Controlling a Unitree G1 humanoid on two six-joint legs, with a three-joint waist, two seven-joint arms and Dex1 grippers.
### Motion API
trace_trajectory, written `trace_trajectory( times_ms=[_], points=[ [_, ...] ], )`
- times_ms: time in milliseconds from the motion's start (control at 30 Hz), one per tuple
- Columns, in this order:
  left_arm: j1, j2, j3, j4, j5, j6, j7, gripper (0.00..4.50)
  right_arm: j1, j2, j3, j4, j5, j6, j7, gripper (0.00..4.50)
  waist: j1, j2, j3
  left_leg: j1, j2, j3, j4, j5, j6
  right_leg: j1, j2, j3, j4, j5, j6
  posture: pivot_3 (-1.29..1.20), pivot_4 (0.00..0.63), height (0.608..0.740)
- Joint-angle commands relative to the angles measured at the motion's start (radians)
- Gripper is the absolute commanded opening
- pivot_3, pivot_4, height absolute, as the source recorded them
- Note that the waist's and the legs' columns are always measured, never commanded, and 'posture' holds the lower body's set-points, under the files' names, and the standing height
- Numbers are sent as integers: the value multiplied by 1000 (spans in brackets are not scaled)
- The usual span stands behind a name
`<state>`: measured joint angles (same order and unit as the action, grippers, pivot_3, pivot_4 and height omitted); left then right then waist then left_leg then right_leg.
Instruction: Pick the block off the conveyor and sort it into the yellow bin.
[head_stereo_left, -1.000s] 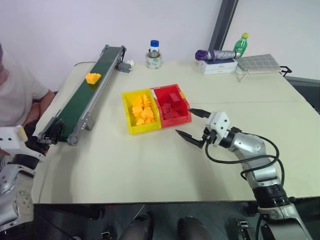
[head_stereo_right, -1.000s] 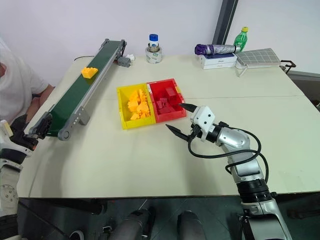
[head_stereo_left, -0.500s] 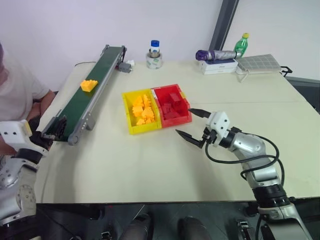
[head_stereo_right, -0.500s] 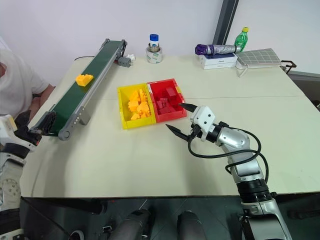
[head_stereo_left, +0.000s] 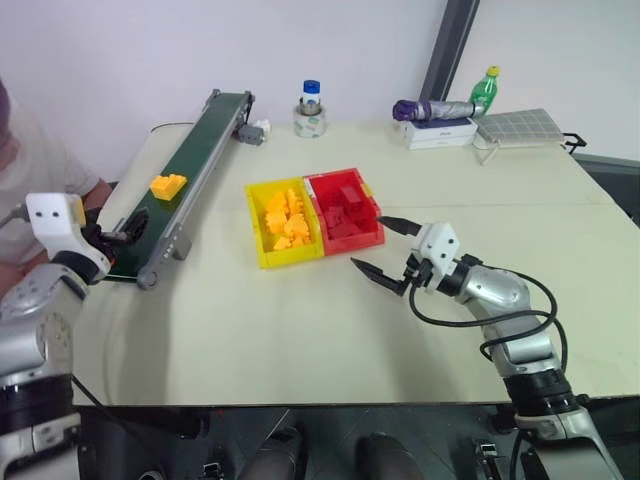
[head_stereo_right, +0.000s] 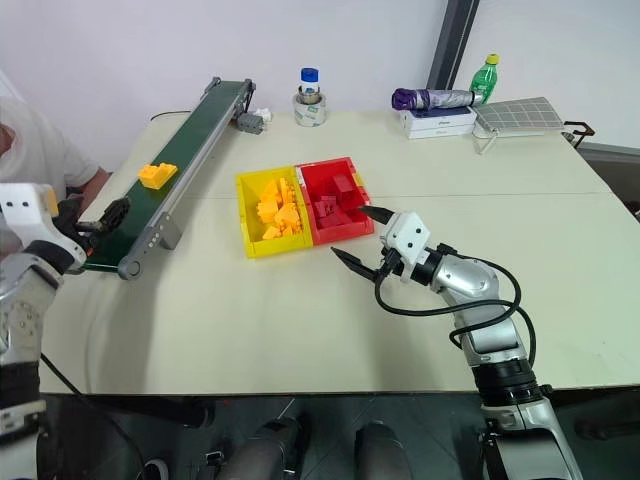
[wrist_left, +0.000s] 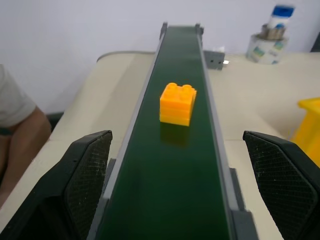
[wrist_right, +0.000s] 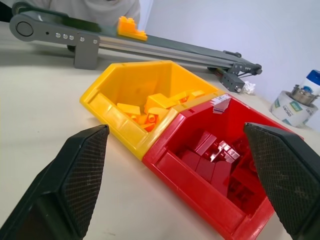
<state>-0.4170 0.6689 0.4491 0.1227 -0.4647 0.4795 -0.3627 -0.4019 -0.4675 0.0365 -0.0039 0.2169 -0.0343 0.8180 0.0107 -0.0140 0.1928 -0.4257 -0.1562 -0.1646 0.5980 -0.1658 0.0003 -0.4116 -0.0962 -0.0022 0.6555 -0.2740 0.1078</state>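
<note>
The left gripper hangs at the near end of the conveyor, its two black fingers spread wide with nothing between them, one to each side of the green belt as the wrist view looks along it. On the belt ahead of it, apart from the fingers, sits the block, a yellow-orange studded brick, upright and roughly centred between the grey side rails. The right gripper is held over the bare table just to the right of the two bins, jaws also spread wide and empty, pointing toward them. The yellow bin and the red bin stand touching side by side, the yellow one nearer the conveyor; the yellow bin holds a heap of yellow-orange bricks and the red one a heap of red bricks. At the table's far edge stand a tape roll with a blue-capped jar on it, just beyond the conveyor's far end, and further right a white box, a purple umbrella on top of it and a green bottle. A person's arm in a white sleeve shows beside the conveyor's near end.
</note>
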Motion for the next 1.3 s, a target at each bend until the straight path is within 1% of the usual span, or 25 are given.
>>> trace_trajectory(
  times_ms=[33, 267, 500, 533, 600, 667, 733, 767, 933, 1067, 1100, 1200, 1300],
  points=[
    [-86, 26, -13, 89, 16, 23, -8, 4419, 5, 4, -6, -56, 5, -6, -17, 4500, 0, 0, 0, 0, 0, 0, 0, 0, 0, 0, 0, 0, 0, 0, 0, 0, 150, 740],
    [-195, 48, -79, 265, 89, -31, -63, 4419, 24, 3, -9, -80, 3, 4, -32, 4500, -6, 0, 0, 0, 0, 0, 0, 1, 1, 0, 0, 0, 0, 0, 0, 0, 150, 740],
    [-228, 44, -89, 347, 115, -75, -108, 4419, 44, -3, -13, -99, 5, 12, -40, 4500, -7, 0, 0, 0, 0, 0, 0, 2, 1, 0, 0, 0, 0, 0, 0, 0, 150, 740],
    [-229, 44, -92, 354, 121, -80, -113, 4198, 45, -3, -13, -101, 5, 13, -41, 4500, -7, 0, 0, 0, 0, 0, 0, 2, 1, 0, 0, 0, 0, 0, 0, 0, 150, 740],
    [-226, 41, -87, 355, 116, -69, -122, 3554, 46, -4, -13, -103, 5, 15, -41, 4500, -7, 0, 0, 0, 0, 0, 0, 2, 1, 0, 0, 0, 0, 0, 0, 0, 150, 740],
    [-213, 40, -86, 342, 115, -61, -130, 2573, 46, -5, -15, -102, 5, 16, -41, 4500, -7, 0, 0, 0, 0, 0, 0, 2, 1, 0, 0, 0, 0, 0, 0, 0, 150, 740],
    [-195, 35, -77, 319, 108, -43, -125, 1398, 46, -6, -16, -102, 6, 16, -40, 4500, -7, 0, 0, 0, 0, 0, 0, 2, 1, 0, 0, 0, 0, 0, 0, 0, 150, 740],
    [-183, 32, -71, 302, 109, -48, -117, 1278, 46, -7, -16, -102, 5, 15, -40, 4500, -7, 0, 0, 0, 0, 0, 0, 2, 1, 0, 0, 0, 0, 0, 0, 0, 150, 740],
    [-152, 14, -32, 149, 48, -7, -104, 1328, 49, -9, -17, -98, 7, 11, -37, 4500, -10, 0, 0, 0, 0, 0, 0, 2, 1, 0, 0, 0, 0, 0, 0, 0, 150, 740],
    [-121, -35, -24, -34, -73, 51, -155, 1328, 38, -8, -12, -88, 5, 9, -33, 4500, -4, 0, 0, 0, 0, 0, 0, 2, 1, 0, 0, 0, 0, 0, 0, 0, 150, 740],
    [-114, -44, -33, -70, -88, 73, -157, 1328, 35, -7, -12, -85, 5, 9, -32, 4500, -4, 0, 0, 0, 0, 0, 0, 2, 1, 0, 0, 0, 0, 0, 0, 0, 150, 740],
    [-111, -91, -118, -184, -95, 105, -158, 1328, 24, -7, -10, -78, 5, 7, -28, 4500, -4, 0, 0, 0, 0, 0, 0, 2, 1, 1, 0, 0, 0, 0, 0, 0, 150, 740],
    [-158, -193, -197, -204, -64, 108, -86, 1328, 21, -4, -7, -75, 2, 5, -29, 4500, 0, 0, 0, 1, 0, 0, 1, 2, 1, 1, 0, 0, 0, 1, 0, 0, 150, 740]
  ],
)
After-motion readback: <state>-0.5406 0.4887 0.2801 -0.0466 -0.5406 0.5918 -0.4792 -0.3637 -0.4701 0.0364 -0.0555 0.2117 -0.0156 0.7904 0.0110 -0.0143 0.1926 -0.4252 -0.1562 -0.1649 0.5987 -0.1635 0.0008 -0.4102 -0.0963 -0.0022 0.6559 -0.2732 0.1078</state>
